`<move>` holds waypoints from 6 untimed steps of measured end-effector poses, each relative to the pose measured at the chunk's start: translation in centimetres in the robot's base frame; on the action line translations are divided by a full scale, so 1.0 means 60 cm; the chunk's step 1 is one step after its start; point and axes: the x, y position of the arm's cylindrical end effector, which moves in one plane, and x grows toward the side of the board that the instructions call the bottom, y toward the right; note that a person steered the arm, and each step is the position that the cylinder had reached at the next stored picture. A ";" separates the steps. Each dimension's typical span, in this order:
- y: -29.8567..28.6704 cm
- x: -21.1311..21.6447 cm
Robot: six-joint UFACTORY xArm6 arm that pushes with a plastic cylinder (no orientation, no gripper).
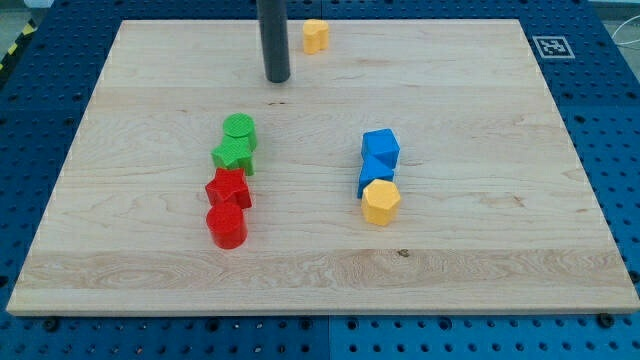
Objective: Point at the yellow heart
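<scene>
1. Dark rod over the far part of a pale wooden tabletop (480, 260), coming down from the view's top edge, left of centre; my tip (277, 79) on the wood.
2. No jaws anywhere on this arm: only the straight rod, so nothing spread, pressed together or pinching.
3. Yellow heart (315, 36) near the view's top edge, just right of the rod and slightly above the level of my tip; a narrow strip of bare wood between rod and block, not touching.
4. Below my tip, left of centre, a column of four blocks: green cylinder (240, 129) at the top, green star (233, 154) touching it from below, then red star (228, 189), then red cylinder (227, 226) nearest the view's bottom.
5. Right of centre, a second cluster: blue cube (381, 147) above, a second blue block (374, 172) pressed against it from below, shape unclear, and a yellow hexagon-like block (381, 202) touching that one at the bottom.
6. Both clusters well apart from my tip and from the yellow heart.
7. Blue perforated panel (40, 110) around the tabletop; black-and-white square marker (551, 46) at the top right corner.
</scene>
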 end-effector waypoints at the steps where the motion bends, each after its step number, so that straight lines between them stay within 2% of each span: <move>1: -0.009 -0.020; 3: -0.018 -0.094; 6: -0.031 -0.135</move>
